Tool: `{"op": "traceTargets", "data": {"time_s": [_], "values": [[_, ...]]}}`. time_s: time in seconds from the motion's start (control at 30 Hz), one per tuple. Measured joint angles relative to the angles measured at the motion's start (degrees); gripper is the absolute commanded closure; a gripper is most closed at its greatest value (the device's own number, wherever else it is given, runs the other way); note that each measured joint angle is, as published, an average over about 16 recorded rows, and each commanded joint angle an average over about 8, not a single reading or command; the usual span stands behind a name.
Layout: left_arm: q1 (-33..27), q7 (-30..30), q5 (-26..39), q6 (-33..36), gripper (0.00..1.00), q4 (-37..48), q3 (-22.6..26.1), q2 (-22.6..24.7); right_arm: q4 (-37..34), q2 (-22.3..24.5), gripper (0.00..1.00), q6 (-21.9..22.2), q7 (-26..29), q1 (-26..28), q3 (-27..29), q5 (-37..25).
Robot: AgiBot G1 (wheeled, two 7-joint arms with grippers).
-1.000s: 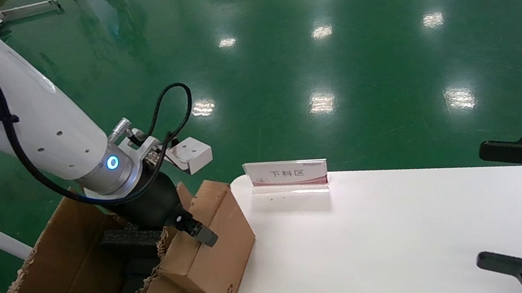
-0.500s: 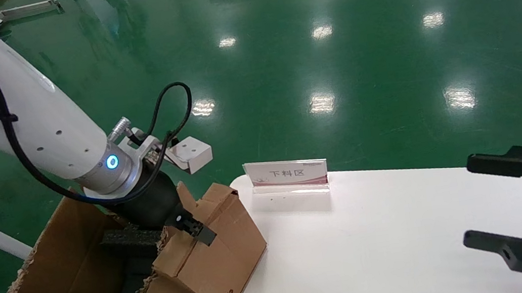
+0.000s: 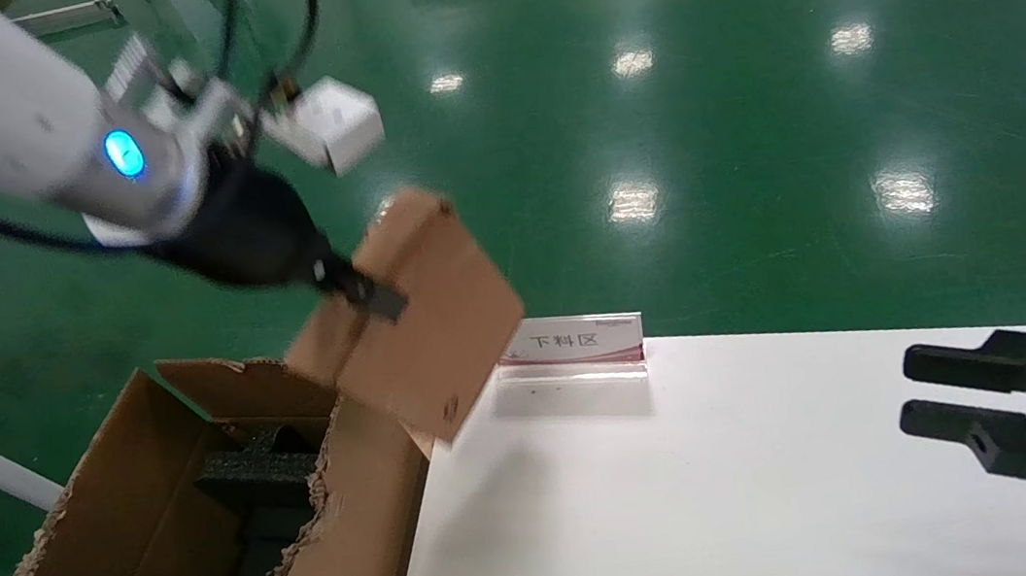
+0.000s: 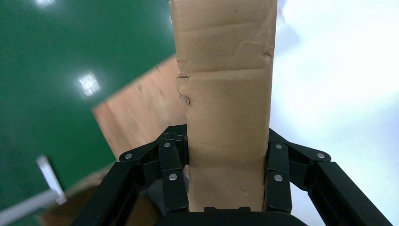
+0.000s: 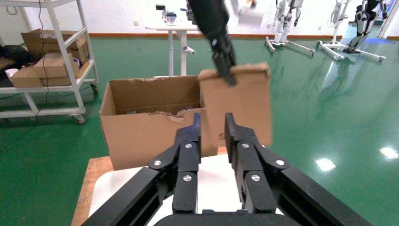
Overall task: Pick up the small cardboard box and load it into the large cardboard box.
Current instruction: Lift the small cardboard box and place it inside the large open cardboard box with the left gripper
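Observation:
My left gripper is shut on the small cardboard box and holds it tilted in the air, above the right wall of the large cardboard box. In the left wrist view both fingers press the small box's flat sides. The large box stands open at the table's left end, with ragged top edges and black foam blocks inside. From the right wrist view the small box hangs beside the large box. My right gripper is empty over the table's right side, its fingers a little apart.
A white table fills the lower right, with a small standing sign at its far edge. Green floor lies beyond. The right wrist view shows a shelf rack with cartons and a white stand behind the large box.
My left gripper has lifted the small box up off the large box's edge and the table, well into the air. My right gripper has stayed about in place and its fingers have narrowed.

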Motion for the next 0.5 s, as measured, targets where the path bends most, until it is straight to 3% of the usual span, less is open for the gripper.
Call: {"op": "traceTargets", "data": {"time_s": [0.27, 0.5], "values": [[-7.1, 4.3, 3.1, 3.5, 1.00, -0.2, -3.8, -1.3, 0.0, 0.0, 0.00, 0.0, 0.0, 0.0, 0.0, 0.0], [-12.4, 9.1, 5.5, 5.7, 1.00, -0.3, -3.6, -3.9, 0.0, 0.0, 0.00, 0.0, 0.0, 0.0, 0.0, 0.0]]}}
